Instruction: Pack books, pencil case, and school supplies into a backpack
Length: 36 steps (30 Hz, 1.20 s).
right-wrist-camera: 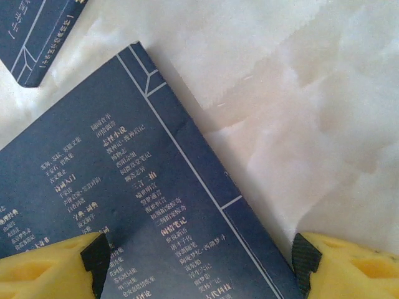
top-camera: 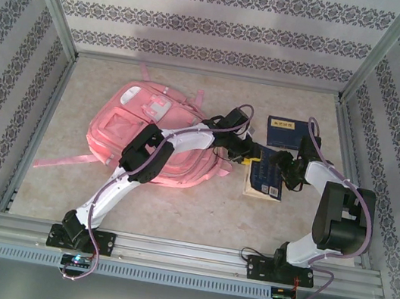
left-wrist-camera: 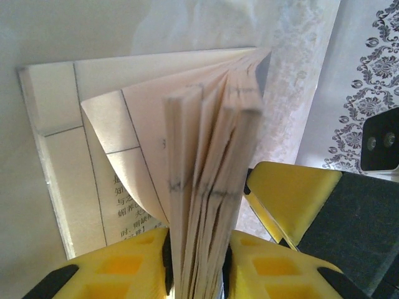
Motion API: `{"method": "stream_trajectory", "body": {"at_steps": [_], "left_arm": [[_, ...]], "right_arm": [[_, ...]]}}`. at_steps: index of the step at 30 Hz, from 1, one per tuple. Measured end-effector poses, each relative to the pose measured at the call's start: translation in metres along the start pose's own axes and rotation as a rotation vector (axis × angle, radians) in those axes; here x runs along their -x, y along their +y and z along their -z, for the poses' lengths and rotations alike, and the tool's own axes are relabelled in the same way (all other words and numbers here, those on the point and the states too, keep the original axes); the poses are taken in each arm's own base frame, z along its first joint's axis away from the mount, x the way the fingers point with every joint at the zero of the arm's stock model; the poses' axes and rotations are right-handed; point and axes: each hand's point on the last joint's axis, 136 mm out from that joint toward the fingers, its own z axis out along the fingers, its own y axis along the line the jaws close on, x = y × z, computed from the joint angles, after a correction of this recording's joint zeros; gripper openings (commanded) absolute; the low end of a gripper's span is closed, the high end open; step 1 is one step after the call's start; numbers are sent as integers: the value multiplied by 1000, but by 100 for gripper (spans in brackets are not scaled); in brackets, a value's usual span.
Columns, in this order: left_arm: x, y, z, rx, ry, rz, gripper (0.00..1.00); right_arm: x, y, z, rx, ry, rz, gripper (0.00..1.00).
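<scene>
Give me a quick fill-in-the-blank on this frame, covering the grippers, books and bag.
1. The left gripper clamps the fanned ____ of a book.
2. The right gripper has its jaws ____ over a navy cover.
3. In the top view, the pink backpack lies to the ____ of the far navy book.

Missing words: pages; open; left

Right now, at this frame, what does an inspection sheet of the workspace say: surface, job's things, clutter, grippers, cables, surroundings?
Surface: beige marbled table.
Job's things: pink backpack lying flat at left; far navy book flat; near navy book with its pages fanned open.
Clutter: nothing seen.
Grippers: left gripper shut on the near navy book's pages; right gripper open over its cover.
Cables: purple-grey cables run along both arms.
Surroundings: patterned wall panels, aluminium frame.
</scene>
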Motion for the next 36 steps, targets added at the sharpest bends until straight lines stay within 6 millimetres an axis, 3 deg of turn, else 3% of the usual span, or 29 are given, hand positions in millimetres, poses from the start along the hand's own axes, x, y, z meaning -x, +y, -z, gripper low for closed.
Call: {"method": "stream_trajectory", "body": {"at_steps": [2,8,14,19,24,28,32,36], "left_arm": [[0,-1,0,-2,1,-1,11],[-2,-7,5,-5,1,-29,2],[-6,-29,25,-16,-10,-80,0],[-20,-62,76,-23,-31,-154,0],[-39,-123,151,-95,-106,-298,0],[-59,-166,210,-157,-176,-420,0],[-80,-184,250,-186,-220,-493,0],[-91,-185,267,-187,-237,-524,0]], "right_arm": [[0,0,1,1,-2,1,77],[-5,3,6,17,-13,18,85],[-17,26,45,72,-75,87,95],[-12,30,105,130,-263,107,98],[-21,57,165,358,-380,123,98],[-35,81,191,535,-368,140,98],[-54,121,212,772,-288,193,98],[-83,155,233,962,-183,292,95]]}}
